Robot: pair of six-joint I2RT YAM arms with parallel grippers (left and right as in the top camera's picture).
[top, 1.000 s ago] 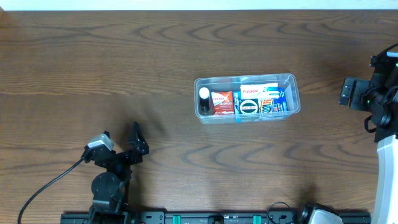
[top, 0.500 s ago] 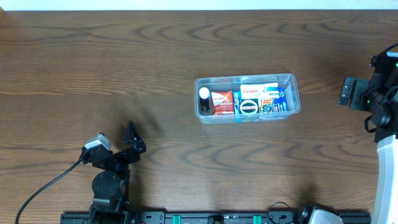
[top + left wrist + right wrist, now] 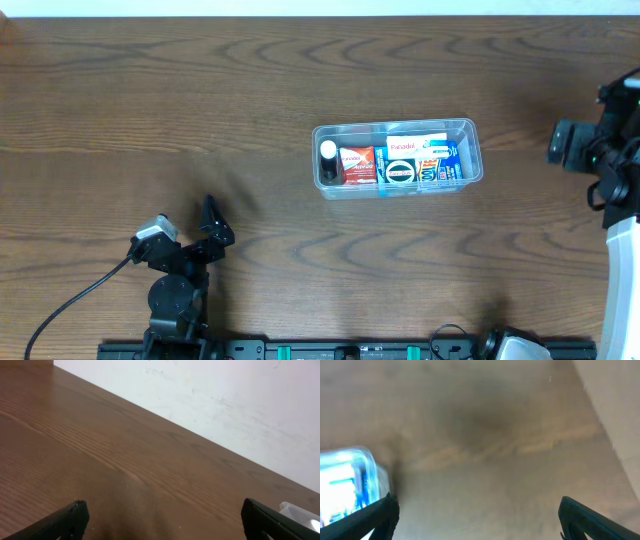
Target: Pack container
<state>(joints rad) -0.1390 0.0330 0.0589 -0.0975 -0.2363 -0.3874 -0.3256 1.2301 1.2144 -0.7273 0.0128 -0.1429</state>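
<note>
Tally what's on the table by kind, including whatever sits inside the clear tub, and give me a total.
Clear container: 1
Boxes inside it: 3 (red-orange box, white box, blue box)
White-capped dark bottle: 1
Round black-rimmed item: 1
Total: 6, though the contents are packed too tightly to rule out more underneath.

Overhead view is evenly lit and pretty sharp, just soft shadows on the dark wood table point(image 3: 200, 100) and a faint shine on the clear container point(image 3: 474, 150). Right wrist view is badly blurred and washed out. The left wrist one is crisp, with a bright white wall point(image 3: 225, 400).
</note>
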